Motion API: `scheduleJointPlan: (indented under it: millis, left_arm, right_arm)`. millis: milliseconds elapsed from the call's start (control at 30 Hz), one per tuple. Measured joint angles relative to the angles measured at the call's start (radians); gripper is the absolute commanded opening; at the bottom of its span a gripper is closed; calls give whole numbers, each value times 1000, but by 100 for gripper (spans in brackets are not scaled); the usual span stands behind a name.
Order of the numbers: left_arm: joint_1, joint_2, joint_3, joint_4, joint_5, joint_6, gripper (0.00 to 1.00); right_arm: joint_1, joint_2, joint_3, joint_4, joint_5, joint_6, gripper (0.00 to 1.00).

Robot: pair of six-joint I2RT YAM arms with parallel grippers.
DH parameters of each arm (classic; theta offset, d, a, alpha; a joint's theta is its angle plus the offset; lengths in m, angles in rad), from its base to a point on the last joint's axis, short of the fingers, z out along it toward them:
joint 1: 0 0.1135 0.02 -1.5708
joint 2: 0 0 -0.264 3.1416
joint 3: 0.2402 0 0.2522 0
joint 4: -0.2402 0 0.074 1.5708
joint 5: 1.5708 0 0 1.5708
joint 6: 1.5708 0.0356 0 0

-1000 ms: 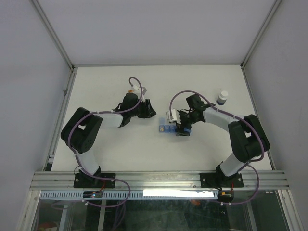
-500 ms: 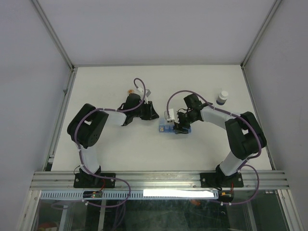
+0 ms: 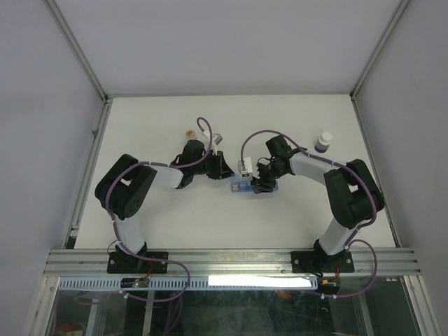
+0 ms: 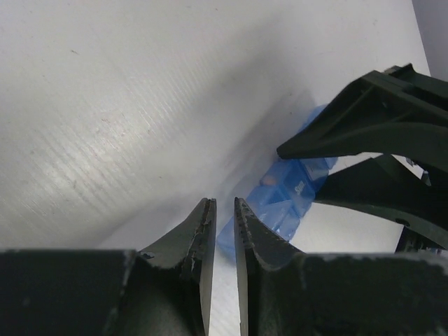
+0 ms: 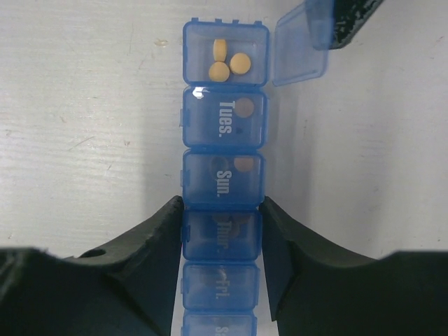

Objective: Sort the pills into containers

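Observation:
The containers (image 5: 222, 133) form a blue translucent strip of day-marked compartments, lying between my two grippers (image 3: 243, 187). The end compartment is open and holds three orange pills (image 5: 228, 59). Its lid (image 5: 299, 50) is flipped out to the side. The other lids are down, with pills showing dimly through them. My right gripper (image 5: 221, 225) (image 3: 260, 185) is shut on the strip's sides at the "Thur." compartment. My left gripper (image 4: 224, 207) (image 3: 225, 169) sits at the strip's open end. Its jaws are closed to a thin slit with nothing seen in it. One of its fingertips (image 5: 350, 21) is beside the raised lid.
A small white bottle (image 3: 323, 142) with a dark band stands at the back right. A small clear vial with orange (image 3: 190, 133) stands behind the left arm. The right gripper's black fingers (image 4: 378, 129) fill the right side of the left wrist view.
Both grippers have closed, the right one onto the strip's sides. The left arm has moved right toward the strip's open end, leaving the orange vial uncovered behind it.

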Motion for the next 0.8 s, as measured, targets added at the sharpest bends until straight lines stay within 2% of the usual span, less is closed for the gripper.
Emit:
scheduleJointPlan:
  millis: [400,500,800]
  left_arm:
    - [-33,-92,-70,66,70,1,12]
    - [-39,-92,-70,60,80,2,6]
    - [-71,-92,-78,-2,69,2,4]
  right_arm:
    - [0,19,25,-8,2,21,40]
    - [0,23,29,-11,2,25,39]
    - [2,29,39,-16,6,32,39]
